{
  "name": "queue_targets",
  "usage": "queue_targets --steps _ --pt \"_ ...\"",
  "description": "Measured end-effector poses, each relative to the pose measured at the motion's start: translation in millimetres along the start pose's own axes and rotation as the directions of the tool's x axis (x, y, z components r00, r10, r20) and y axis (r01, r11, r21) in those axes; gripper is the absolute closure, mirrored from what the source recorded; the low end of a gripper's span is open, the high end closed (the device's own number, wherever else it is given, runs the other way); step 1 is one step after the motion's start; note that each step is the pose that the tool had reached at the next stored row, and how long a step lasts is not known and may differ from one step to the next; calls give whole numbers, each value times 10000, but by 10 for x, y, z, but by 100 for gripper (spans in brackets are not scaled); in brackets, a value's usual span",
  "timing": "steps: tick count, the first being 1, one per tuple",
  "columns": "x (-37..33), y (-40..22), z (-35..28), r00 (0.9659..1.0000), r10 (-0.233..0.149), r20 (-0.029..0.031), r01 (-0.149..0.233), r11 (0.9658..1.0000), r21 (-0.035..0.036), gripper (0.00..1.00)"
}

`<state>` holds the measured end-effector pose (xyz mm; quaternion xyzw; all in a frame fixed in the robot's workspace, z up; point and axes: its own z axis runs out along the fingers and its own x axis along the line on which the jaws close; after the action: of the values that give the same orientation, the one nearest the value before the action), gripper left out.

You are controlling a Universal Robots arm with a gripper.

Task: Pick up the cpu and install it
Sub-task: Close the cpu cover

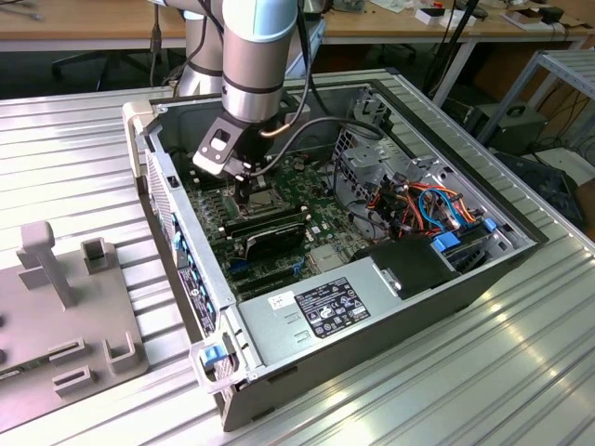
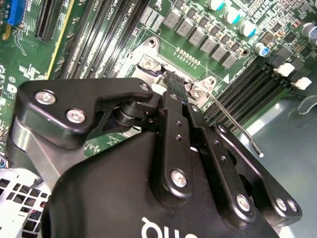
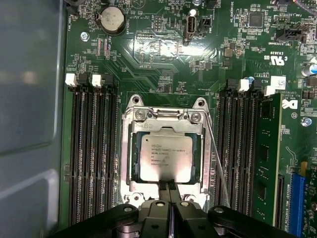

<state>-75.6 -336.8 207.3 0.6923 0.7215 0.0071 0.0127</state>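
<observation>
Ribbed aluminium forms the tabletop. Near its edge at the exterior view's left sits a matte grey fixture with blocky uprights. Beside it an open steel computer case lies on its side, and the glossy grey-and-blue arm reaches down into it. The black gripper hangs low over the green motherboard. Orange and blue cables tangle toward the case's far corner on the exterior view's right.

In the first wrist view, long black memory slots run along one side of the socket, a square bright-metal frame near the middle of the motherboard. The cpu lies flat inside it — a dull silver square with rounded corners. A thin wire lever slants along the socket's other side, then more slots and a green memory stick.

The gripper has its fingers drawn together, only a hairline between them, gripping nothing — the tips stand at the cpu's edge. The second wrist view shows the same pinched gripper.
</observation>
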Motion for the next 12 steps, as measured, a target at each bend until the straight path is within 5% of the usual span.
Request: queue_targets --steps 12 --pt "-1 -3 53 10000 -1 10 1 10000 6 89"
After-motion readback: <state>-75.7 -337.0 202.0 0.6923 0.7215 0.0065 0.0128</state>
